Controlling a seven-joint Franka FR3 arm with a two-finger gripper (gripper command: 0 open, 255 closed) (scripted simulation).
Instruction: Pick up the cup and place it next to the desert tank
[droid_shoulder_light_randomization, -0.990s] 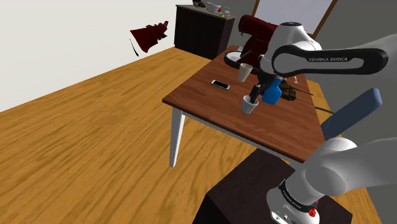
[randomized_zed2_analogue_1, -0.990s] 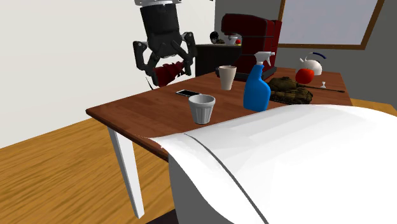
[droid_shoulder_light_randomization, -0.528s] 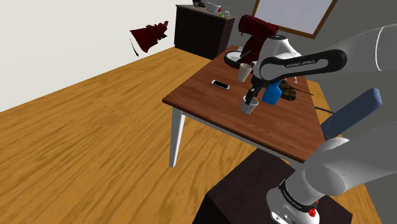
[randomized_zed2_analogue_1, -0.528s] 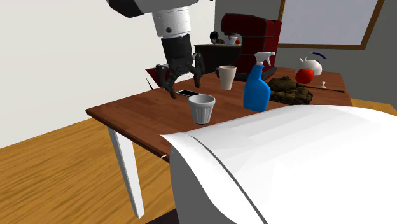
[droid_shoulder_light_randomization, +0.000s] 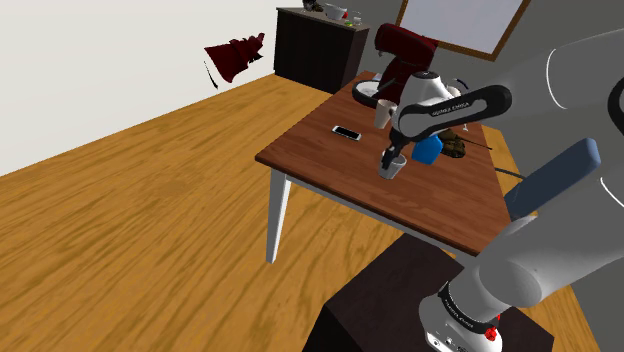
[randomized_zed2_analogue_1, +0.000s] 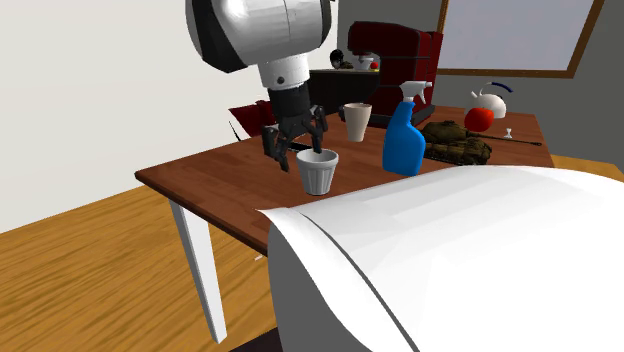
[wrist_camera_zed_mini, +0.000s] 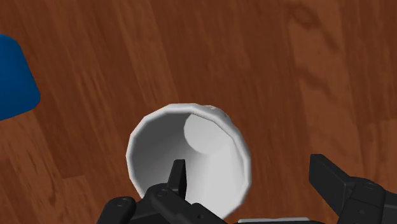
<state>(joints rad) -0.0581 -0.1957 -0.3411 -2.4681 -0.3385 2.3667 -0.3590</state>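
Observation:
A white ribbed cup (droid_shoulder_light_randomization: 390, 168) (randomized_zed2_analogue_1: 318, 173) (wrist_camera_zed_mini: 188, 153) stands upright near the front of the wooden table (droid_shoulder_light_randomization: 320, 165). My black gripper (droid_shoulder_light_randomization: 392, 157) (randomized_zed2_analogue_1: 297, 148) (wrist_camera_zed_mini: 254, 184) is open and low over its rim. In the wrist view one finger (wrist_camera_zed_mini: 177, 179) hangs inside the cup's mouth, the other (wrist_camera_zed_mini: 331, 181) stands outside its wall; neither touches it. The desert tank (droid_shoulder_light_randomization: 456, 146) (randomized_zed2_analogue_1: 456, 142), brown and camouflaged, sits farther back beyond a blue spray bottle (droid_shoulder_light_randomization: 429, 148) (randomized_zed2_analogue_1: 405, 135) (wrist_camera_zed_mini: 13, 79).
A second, beige cup (randomized_zed2_analogue_1: 357, 121), a phone (droid_shoulder_light_randomization: 347, 132) (randomized_zed2_analogue_1: 293, 146), a red coffee machine (droid_shoulder_light_randomization: 405, 48), a kettle (randomized_zed2_analogue_1: 490, 98) and a red round thing (randomized_zed2_analogue_1: 478, 119) share the table. A dark cabinet (droid_shoulder_light_randomization: 310, 45) stands behind. My white arm (randomized_zed2_analogue_1: 450, 260) blocks the second exterior view's lower right.
The gripper has come down from well above the table and moved over to the white cup's rim, staying open. The cup has not moved.

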